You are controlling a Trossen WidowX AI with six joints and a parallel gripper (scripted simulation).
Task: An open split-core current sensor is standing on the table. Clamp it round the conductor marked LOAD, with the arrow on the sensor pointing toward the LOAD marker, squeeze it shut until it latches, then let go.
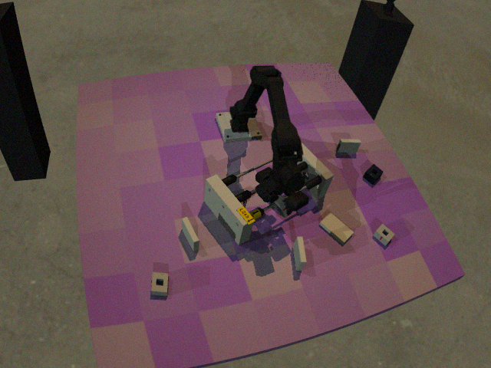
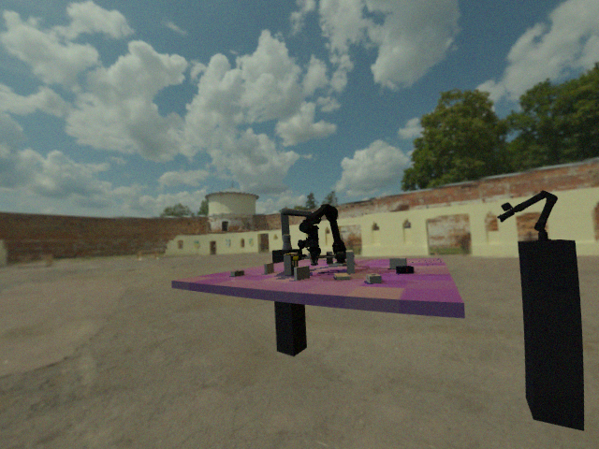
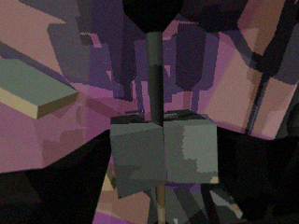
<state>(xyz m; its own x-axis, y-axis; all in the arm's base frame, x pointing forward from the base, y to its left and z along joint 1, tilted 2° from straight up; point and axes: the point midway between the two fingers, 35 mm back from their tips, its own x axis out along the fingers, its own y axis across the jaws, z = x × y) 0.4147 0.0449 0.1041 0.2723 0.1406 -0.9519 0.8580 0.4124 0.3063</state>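
The grey sensor (image 1: 281, 207) (image 3: 138, 161) is between the fingers of my gripper (image 1: 282, 201) (image 3: 152, 129), which is shut on it from both sides. In the wrist view its two halves meet at a narrow seam and the LOAD conductor (image 3: 155, 79) runs in at the seam and shows again below it, so the sensor sits around the rod. Whether the latch has caught cannot be seen. The arrow is not readable. The yellow LOAD marker (image 1: 245, 215) is on top of the near end wall, beside the conductor's yellow sleeve (image 1: 256, 214).
Two upright walls, the near one (image 1: 222, 205) and the far one (image 1: 323, 174), carry parallel rods. A cream block (image 1: 336, 228) (image 3: 35, 86), thin upright plates (image 1: 190, 234) (image 1: 299, 254) (image 1: 348, 147), pale square pieces (image 1: 159, 290) (image 1: 379, 239) and a black piece (image 1: 371, 179) stand around.
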